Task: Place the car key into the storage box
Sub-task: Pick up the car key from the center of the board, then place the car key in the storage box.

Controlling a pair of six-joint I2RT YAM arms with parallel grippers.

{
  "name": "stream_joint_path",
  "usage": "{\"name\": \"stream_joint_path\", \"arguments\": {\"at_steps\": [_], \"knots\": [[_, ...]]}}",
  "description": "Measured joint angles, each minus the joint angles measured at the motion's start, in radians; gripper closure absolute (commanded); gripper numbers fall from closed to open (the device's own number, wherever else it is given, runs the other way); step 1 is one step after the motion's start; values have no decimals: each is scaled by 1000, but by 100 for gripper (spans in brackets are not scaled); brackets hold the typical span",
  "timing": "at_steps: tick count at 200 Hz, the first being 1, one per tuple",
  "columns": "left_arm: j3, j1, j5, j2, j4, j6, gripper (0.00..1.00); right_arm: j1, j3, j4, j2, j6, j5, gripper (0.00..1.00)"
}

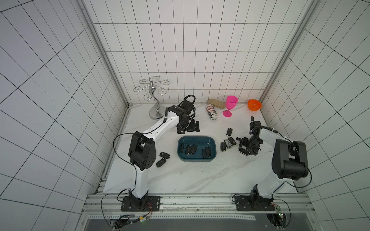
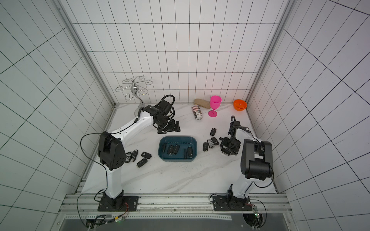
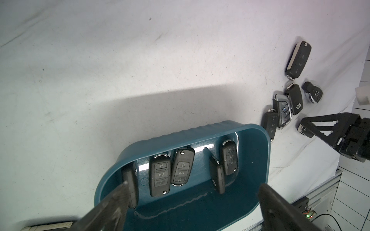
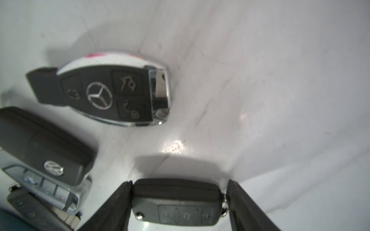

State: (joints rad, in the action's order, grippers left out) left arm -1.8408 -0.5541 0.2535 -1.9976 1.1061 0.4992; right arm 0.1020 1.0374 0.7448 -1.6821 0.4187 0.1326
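The storage box (image 1: 197,138) (image 2: 178,137) (image 3: 200,130) is a shallow teal tub at the middle of the table, with several black car keys (image 1: 191,149) lying in it. To its right, my right gripper (image 1: 245,149) (image 2: 227,150) (image 4: 179,182) is low over the table, shut lengthwise on a black three-button car key (image 4: 176,202); one finger presses each end. My left gripper (image 1: 188,129) (image 2: 169,129) (image 3: 193,185) hangs open behind the box with nothing between its fingers.
A cluster of loose keys (image 1: 227,143) lies between box and right gripper, among them a Mercedes fob (image 4: 112,94). More keys (image 1: 163,158) lie left of the box. At the back stand a silver rack (image 1: 155,100), pink goblet (image 1: 230,106), orange bowl (image 1: 254,105) and striped roll (image 1: 212,113).
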Motion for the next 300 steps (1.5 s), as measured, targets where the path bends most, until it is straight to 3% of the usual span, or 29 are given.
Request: {"name": "stream_joint_path", "arguments": {"at_steps": [51,114,173,243,300], "knots": [[13,41,-30,0,9,-8,2,-126,51,109,151,13,8,50],[116,239,-80,39,19,-19,4,-395,230,196,179,45,16,49],[150,390,-188,67,49,-20,8,-602,377,203,35,55,28,49],[354,425,-249,132,31,35,13,-746,425,142,-123,35,30,49],[453,433,-228,195,-23,71,17,-771,425,58,-179,17,29,49]]}}
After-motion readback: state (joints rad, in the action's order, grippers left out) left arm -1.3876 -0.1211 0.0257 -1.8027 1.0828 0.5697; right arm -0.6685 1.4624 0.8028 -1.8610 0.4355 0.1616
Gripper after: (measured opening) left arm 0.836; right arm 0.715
